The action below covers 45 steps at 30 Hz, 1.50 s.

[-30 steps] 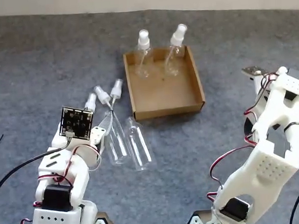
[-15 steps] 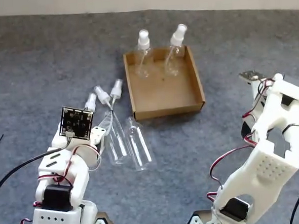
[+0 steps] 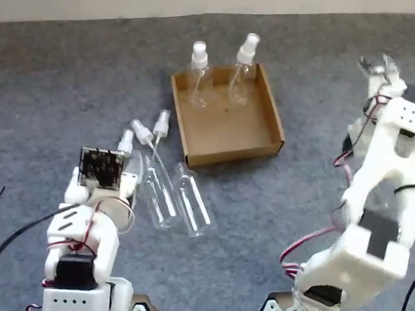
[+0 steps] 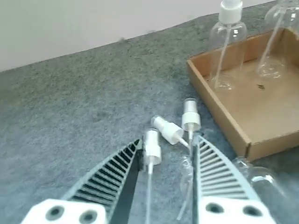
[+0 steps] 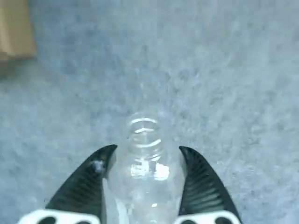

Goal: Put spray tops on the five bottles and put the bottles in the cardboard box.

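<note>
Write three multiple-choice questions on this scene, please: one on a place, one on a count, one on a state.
1. Where do the two bottles with spray tops stand? A. in the cardboard box; B. beside the box; C. on an arm.
2. How many loose spray tops lie on the grey surface? A. one; B. three; C. five.
3. The bottle in the right gripper is: A. capped; B. uncapped; C. broken.
Answers: 1 A, they stand at its far wall. 2 B, three lie by the left gripper. 3 B, its neck is open.
</note>
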### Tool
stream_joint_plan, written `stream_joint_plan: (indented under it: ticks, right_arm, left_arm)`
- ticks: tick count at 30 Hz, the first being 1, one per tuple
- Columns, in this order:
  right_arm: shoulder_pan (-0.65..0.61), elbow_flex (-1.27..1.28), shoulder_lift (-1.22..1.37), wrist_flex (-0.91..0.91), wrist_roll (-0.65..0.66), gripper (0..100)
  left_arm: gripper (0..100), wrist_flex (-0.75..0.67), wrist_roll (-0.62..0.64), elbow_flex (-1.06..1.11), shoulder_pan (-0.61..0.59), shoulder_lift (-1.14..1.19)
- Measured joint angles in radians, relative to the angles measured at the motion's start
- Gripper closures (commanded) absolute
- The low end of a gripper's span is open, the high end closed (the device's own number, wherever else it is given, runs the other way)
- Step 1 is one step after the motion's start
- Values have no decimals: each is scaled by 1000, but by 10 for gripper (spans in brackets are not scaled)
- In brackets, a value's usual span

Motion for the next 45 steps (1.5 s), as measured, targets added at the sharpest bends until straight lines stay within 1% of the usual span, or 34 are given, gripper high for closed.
stream_joint_plan:
  ticks: [4, 7, 12, 16, 19, 21, 23, 27, 29, 31, 34, 38, 45]
  right_arm:
    - [-98, 3, -173, -32, -123, 995]
    - [-161, 74, -307, -80, -183, 995]
    - [-298, 324, -551, -183, -206, 995]
    - [-365, 574, -736, -252, -206, 995]
    - [-423, 735, -867, -261, -207, 995]
    - [-485, 819, -941, -261, -209, 995]
    - [-532, 893, -1002, -261, -229, 994]
    - [-598, 1003, -1096, -265, -279, 947]
    - [-615, 1042, -1134, -270, -295, 940]
    - [-620, 1062, -1166, -270, -304, 946]
    - [-621, 1089, -1208, -272, -307, 998]
    - [-621, 1114, -1238, -272, -331, 995]
    - [-626, 1114, -1243, -273, -330, 995]
  left_arm:
    - [850, 18, -5, -140, -66, 176]
    - [849, 92, -8, -304, -103, 397]
    - [849, 259, -14, -640, -157, 839]
    - [848, 388, -55, -919, -163, 1177]
    - [832, 439, -64, -1083, -161, 1390]
    - [809, 445, -64, -1178, -163, 1508]
    - [809, 446, -64, -1250, -164, 1613]
    - [811, 446, -64, -1335, -161, 1771]
    - [811, 446, -63, -1361, -152, 1826]
    - [811, 446, -64, -1379, -141, 1869]
    - [811, 446, -64, -1410, -130, 1921]
    - [815, 446, -64, -1462, -124, 1995]
    - [970, 450, -63, -1560, -101, 2137]
